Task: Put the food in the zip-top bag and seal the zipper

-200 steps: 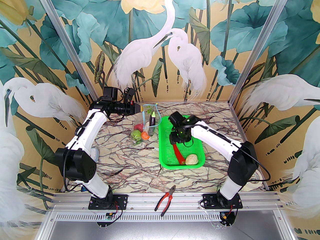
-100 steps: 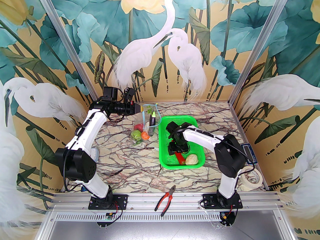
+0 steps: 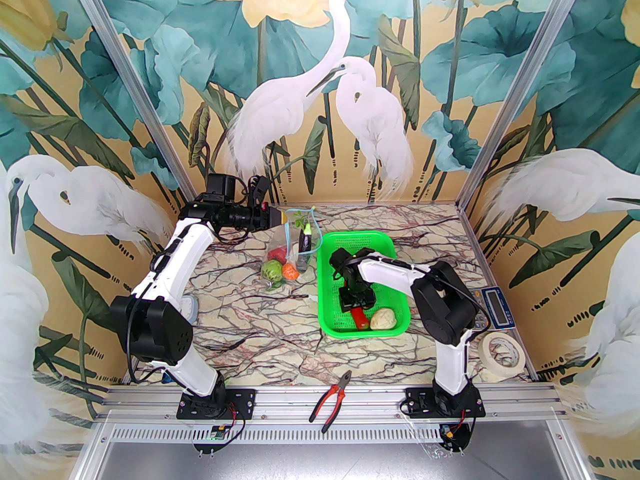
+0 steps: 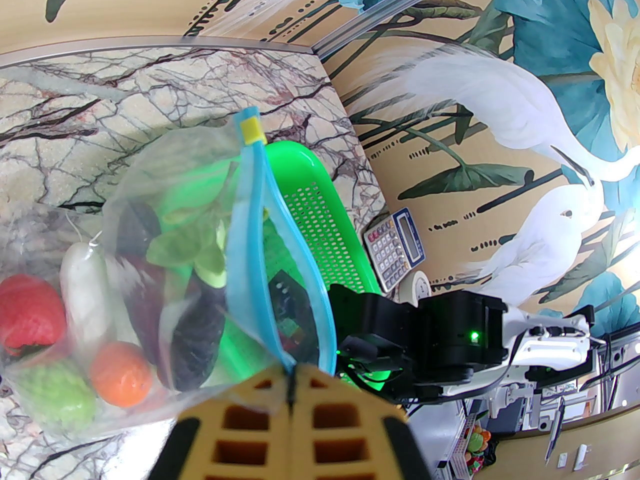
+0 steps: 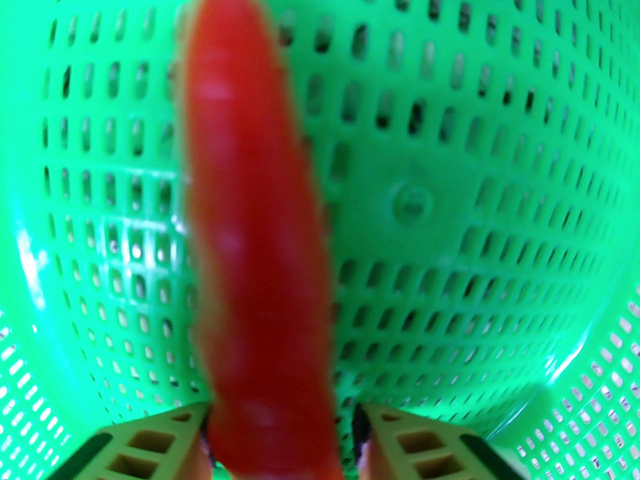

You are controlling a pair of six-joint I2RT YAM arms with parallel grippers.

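We see the left gripper (image 3: pixel 283 216) clenched on one end of the bag (image 3: pixel 289 248), holding that end up above the far part of the table (image 3: pixel 250 318). The lower part of the bag rests on the table. From the left wrist, the gripper (image 4: pixel 291 373) has its fingers pressed together on the plastic where the blue zipper (image 4: pixel 250 248) ends. The two sides of the zipper bow apart, so the mouth is open.

Inside the bag (image 4: pixel 125 208) lie a red tomato (image 4: pixel 27 313), an orange tomato (image 4: pixel 120 373), a white cucumber (image 4: pixel 85 288), two purple eggplants (image 4: pixel 192 328) and a green cabbage (image 4: pixel 55 398).

Just right of the bag sits the green basket (image 3: pixel 325 288). The right gripper (image 3: pixel 356 307) reaches down into it over the red chili (image 3: pixel 360 319), and the cream cauliflower (image 3: pixel 383 319) lies just beside the chili at the near end. From the right wrist, the gripper (image 5: pixel 280 413) has one finger on each side of the blurred chili (image 5: pixel 255 248), above the floor of the basket (image 5: pixel 450 218). We cannot tell whether the fingers press on it.

Pliers (image 3: pixel 332 399) lie at the near edge between the arm bases. A roll of tape (image 3: pixel 501 350) and a calculator (image 3: pixel 492 308) sit to the right of the basket.
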